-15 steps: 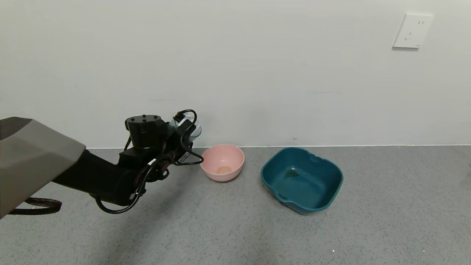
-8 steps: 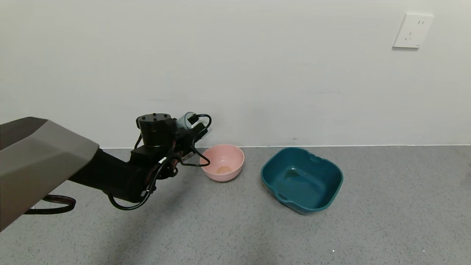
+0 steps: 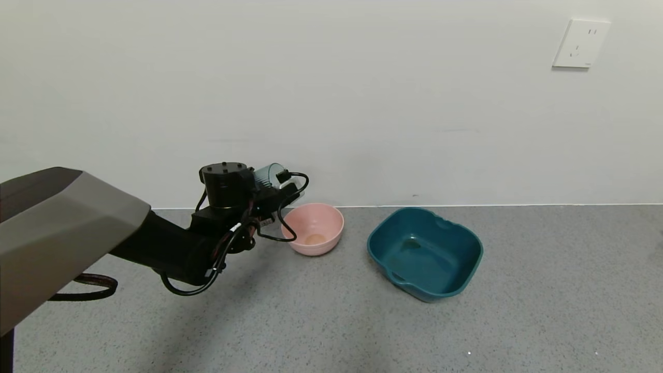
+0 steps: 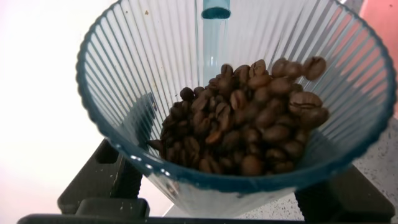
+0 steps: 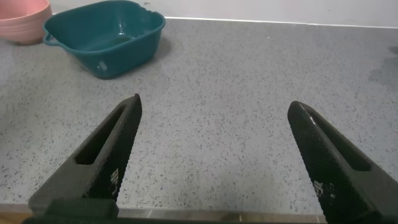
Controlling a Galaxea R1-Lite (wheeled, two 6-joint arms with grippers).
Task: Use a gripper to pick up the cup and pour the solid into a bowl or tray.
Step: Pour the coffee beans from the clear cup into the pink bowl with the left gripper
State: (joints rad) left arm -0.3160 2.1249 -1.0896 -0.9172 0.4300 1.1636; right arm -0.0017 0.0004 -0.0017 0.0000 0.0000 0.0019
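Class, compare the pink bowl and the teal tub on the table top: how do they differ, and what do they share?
The pink bowl is round and smaller; the teal tub is squarish, larger, with a side handle. The bowl sits nearer the left pincer holding the cup; the tub lies farther right. Both stand upright on the grey table top.

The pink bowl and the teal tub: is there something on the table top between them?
No. In the head view, only bare speckled grey surface lies between the pink bowl and the teal tub; they stand apart, not touching.
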